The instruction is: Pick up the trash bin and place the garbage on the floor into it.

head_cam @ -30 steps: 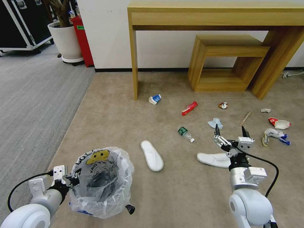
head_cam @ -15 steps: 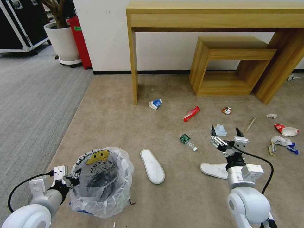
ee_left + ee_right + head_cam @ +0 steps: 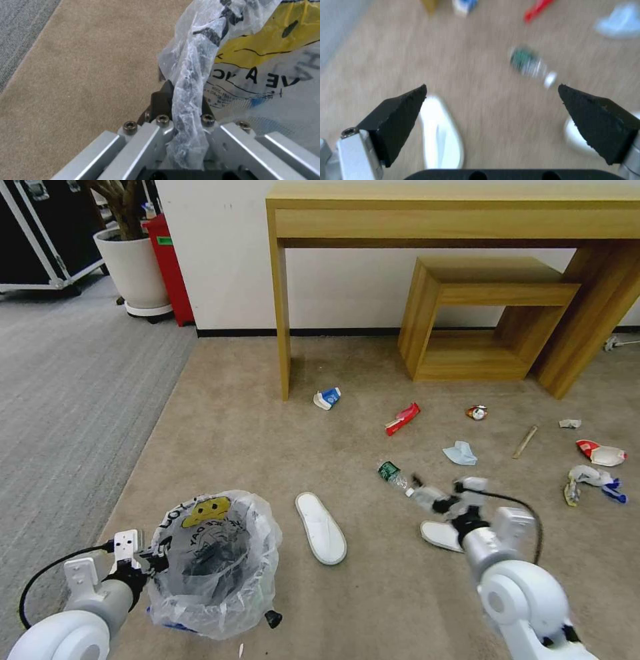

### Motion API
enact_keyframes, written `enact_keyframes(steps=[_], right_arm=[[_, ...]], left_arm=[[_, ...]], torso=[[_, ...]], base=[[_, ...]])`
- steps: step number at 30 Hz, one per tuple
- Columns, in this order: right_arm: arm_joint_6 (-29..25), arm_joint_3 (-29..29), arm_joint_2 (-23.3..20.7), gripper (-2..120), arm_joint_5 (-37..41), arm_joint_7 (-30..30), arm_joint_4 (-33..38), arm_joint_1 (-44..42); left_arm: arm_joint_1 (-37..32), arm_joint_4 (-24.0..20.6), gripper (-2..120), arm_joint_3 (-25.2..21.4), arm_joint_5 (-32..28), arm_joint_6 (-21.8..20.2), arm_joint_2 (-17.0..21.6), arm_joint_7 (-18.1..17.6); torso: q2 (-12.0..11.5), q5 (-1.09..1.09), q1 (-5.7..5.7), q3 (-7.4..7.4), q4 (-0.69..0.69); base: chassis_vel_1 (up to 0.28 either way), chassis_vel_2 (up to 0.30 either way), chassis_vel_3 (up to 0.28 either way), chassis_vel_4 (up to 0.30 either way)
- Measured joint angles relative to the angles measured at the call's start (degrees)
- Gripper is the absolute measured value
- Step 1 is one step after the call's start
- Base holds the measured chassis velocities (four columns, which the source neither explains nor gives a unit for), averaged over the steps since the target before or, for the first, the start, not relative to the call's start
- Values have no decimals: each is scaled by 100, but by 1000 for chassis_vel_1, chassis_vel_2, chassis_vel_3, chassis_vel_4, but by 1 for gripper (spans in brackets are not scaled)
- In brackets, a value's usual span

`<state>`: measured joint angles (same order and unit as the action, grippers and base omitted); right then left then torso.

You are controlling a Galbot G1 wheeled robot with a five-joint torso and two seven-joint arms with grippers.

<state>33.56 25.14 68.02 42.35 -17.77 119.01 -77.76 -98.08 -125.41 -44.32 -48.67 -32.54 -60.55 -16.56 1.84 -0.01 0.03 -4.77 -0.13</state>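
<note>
Swinging down-left toward the bottle (image 3: 391,474), right gripper (image 3: 433,499) jaws gape; left gripper (image 3: 148,561) clamps the trash bin (image 3: 213,560).

Trash bin (image 3: 212,563): crinkly, glossy translucent plastic liner. Floor (image 3: 253,447): matt beige short-pile carpet. My left gripper (image 3: 181,100): brushed metal, matt black fingers. Bottle (image 3: 392,475): clear plastic. Slipper (image 3: 320,519): white cloth.

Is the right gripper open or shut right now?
Open: the right gripper shows its two black fingertips spread wide apart above the floor, holding nothing.
</note>
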Motion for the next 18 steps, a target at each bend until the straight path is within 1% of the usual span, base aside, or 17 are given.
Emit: enact_keyframes(steps=[1, 2, 3, 4, 5, 6, 7, 8, 9, 10, 11, 12, 13, 15, 18], right_arm=[[213, -234, -94, 100, 330, -285, -151, 132], [309, -341, -128, 100, 458, -404, -240, 207], [421, -634, -196, 100, 650, -606, -531, 422], [457, -807, -224, 100, 708, -682, -720, 568], [457, -807, -224, 100, 708, -682, -720, 568], [494, -937, -232, 100, 758, -751, -863, 690], [518, -1170, -222, 100, 813, -838, -1107, 891], [518, -1170, -222, 100, 813, -838, -1107, 891], [519, -1349, -182, 100, 808, -855, -1321, 1046], [489, -1619, -52, 100, 770, -860, -1701, 1274], [489, -1619, -52, 100, 770, -860, -1701, 1274], [352, -1914, 105, 100, 632, -782, -2179, 1486], [267, -2085, 185, 100, 552, -727, -2442, 1601], [238, -2149, 216, 100, 514, -704, -2544, 1649], [59, -2434, 366, 100, 326, -566, -3017, 1901]], left_arm=[[-1, 1, 1, -5, 0, 1, -11, 1], [-3, 1, 1, -9, 0, 1, -16, 2], [-11, 1, 1, -28, 3, 5, -32, 2], [-21, -2, 1, -37, 8, 8, -50, 2], [-21, -2, 1, -37, 8, 8, -50, 2], [-28, -4, 1, -39, 13, 9, -63, 2], [-47, -7, 1, -40, 37, 14, -98, 2], [-47, -7, 1, -40, 37, 14, -98, 2], [-63, -7, 1, -40, 68, 25, -130, 3], [-87, -3, 1, -40, 126, 45, -182, 33], [-87, -3, 1, -40, 126, 45, -182, 33], [-110, 16, 1, -40, 167, 61, -223, 53], [-115, 21, 1, -48, 176, 63, -241, 55], [-118, 21, 1, -57, 176, 63, -251, 56], [-154, 21, 1, -91, 182, 67, -295, 56]], torso=[[0, 1, 0, 0, 0], [0, 1, 0, 0, 0], [0, 2, 0, 0, -1], [0, 1, 0, 0, -1], [0, 1, 0, 0, -1], [0, 2, 0, 0, 0], [0, 1, 0, 0, 0], [0, 1, 0, 0, 0], [0, 1, 0, 0, 0], [0, 1, 0, -1, 0], [0, 1, 0, -1, 0], [0, 1, 0, 0, 0], [0, 1, 0, -1, 0], [0, 1, 0, -1, -1], [0, 0, 0, 0, -1]], base=[[0, 0, 0, 0], [0, 0, 0, 0], [0, 0, 0, 0], [0, 0, 0, 0], [0, 0, 0, 0], [0, 0, 0, 0], [0, 0, 0, 0], [0, 0, 0, 0], [0, 0, 0, 0], [0, 0, 0, 0], [0, 0, 0, 0], [0, 0, 0, 0], [0, 0, 0, 0], [0, 0, 0, 0], [0, 0, 0, 0]])
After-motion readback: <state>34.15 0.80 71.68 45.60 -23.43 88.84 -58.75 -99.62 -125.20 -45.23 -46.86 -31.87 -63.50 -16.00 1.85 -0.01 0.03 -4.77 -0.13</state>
